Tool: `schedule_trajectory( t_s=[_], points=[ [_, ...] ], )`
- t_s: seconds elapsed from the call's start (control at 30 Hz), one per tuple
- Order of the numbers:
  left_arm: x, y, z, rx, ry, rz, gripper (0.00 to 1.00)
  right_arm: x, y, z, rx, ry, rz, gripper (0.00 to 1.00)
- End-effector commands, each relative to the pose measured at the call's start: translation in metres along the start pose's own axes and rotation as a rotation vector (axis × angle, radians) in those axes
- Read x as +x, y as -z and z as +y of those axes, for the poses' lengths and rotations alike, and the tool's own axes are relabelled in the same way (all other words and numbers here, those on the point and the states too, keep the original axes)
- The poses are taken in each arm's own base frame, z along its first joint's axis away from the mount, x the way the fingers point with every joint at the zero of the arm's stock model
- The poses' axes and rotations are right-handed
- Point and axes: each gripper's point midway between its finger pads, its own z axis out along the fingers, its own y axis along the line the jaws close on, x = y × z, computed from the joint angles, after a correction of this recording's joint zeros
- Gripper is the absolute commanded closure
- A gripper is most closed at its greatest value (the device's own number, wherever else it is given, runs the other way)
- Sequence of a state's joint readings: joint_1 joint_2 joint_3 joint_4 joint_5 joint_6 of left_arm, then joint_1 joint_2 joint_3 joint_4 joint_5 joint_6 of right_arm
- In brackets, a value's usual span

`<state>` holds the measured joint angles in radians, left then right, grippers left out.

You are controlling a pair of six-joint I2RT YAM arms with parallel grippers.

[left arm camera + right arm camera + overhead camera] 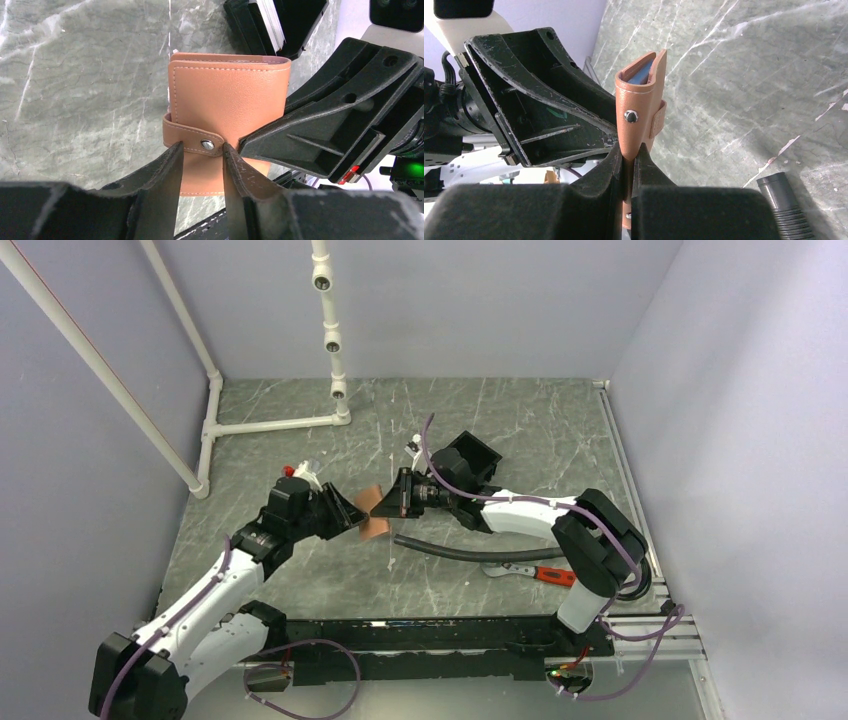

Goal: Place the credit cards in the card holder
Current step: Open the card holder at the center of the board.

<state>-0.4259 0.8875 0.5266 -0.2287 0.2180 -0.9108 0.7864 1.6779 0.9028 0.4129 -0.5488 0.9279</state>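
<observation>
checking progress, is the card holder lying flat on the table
No, the card holder is held up edgewise, pinched by the right tool.

Reaching inward, nose to nose — right tool (pixel 628 152) clamped tight, left tool (pixel 202 150) half parted.

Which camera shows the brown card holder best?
The left wrist view: the card holder fills the middle, its front, strap and snap facing the camera. The right wrist view shows it edge-on, pinched in the right tool, a blue card peeking from its end. The top view shows only a small tan patch.
</observation>
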Motion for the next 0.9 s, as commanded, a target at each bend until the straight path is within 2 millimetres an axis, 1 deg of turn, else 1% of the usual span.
schedule_trajectory(
  t_s=[0.0, 0.07, 0.13, 0.2, 0.23, 0.33, 0.4, 0.43, 0.5, 0.63, 0.67, 0.7, 0.77, 0.8, 0.83, 0.87],
  points=[
    [0.012, 0.001, 0.032, -0.142, -0.004, 0.038, 0.64, -0.033, 0.019, 0.084, -0.249, 0.160, -0.110, 1.00],
    [0.007, 0.004, 0.036, -0.161, 0.007, 0.016, 0.73, -0.030, 0.020, 0.085, -0.237, 0.179, -0.105, 1.00],
    [0.002, 0.007, 0.039, -0.179, 0.016, -0.007, 0.84, -0.027, 0.022, 0.083, -0.221, 0.199, -0.103, 1.00],
    [-0.003, 0.012, 0.044, -0.210, 0.017, -0.023, 0.97, -0.023, 0.021, 0.077, -0.204, 0.202, -0.090, 1.00],
    [-0.006, 0.017, 0.046, -0.233, 0.019, -0.033, 1.00, -0.021, 0.019, 0.071, -0.190, 0.198, -0.083, 1.00],
    [-0.005, 0.035, 0.060, -0.333, 0.050, -0.047, 1.00, -0.015, 0.005, 0.048, -0.132, 0.202, -0.038, 1.00],
    [-0.001, 0.049, 0.065, -0.361, 0.074, -0.064, 1.00, -0.005, -0.008, 0.035, -0.128, 0.200, 0.037, 1.00],
    [0.000, 0.053, 0.063, -0.339, 0.080, -0.074, 1.00, 0.003, -0.014, 0.030, -0.132, 0.195, 0.081, 1.00],
    [0.007, 0.056, 0.058, -0.297, 0.102, -0.065, 1.00, 0.011, -0.026, 0.016, -0.108, 0.190, 0.131, 1.00],
    [0.014, 0.062, 0.053, -0.258, 0.108, -0.044, 1.00, 0.014, -0.036, -0.009, -0.024, 0.220, 0.155, 0.99],
    [0.014, 0.064, 0.053, -0.255, 0.102, -0.046, 1.00, 0.015, -0.041, -0.016, 0.004, 0.231, 0.185, 0.90],
    [0.014, 0.065, 0.053, -0.254, 0.096, -0.048, 1.00, 0.017, -0.044, -0.027, 0.049, 0.232, 0.219, 0.80],
    [0.012, 0.065, 0.045, -0.217, 0.078, -0.049, 1.00, 0.018, -0.046, -0.051, 0.164, 0.271, 0.247, 0.58],
    [0.012, 0.065, 0.040, -0.189, 0.070, -0.046, 1.00, 0.017, -0.043, -0.058, 0.216, 0.297, 0.248, 0.49],
    [0.010, 0.064, 0.032, -0.155, 0.059, -0.042, 1.00, 0.015, -0.040, -0.063, 0.258, 0.329, 0.237, 0.38],
    [0.009, 0.064, 0.023, -0.118, 0.047, -0.038, 1.00, 0.016, -0.038, -0.064, 0.289, 0.361, 0.234, 0.29]
  ],
)
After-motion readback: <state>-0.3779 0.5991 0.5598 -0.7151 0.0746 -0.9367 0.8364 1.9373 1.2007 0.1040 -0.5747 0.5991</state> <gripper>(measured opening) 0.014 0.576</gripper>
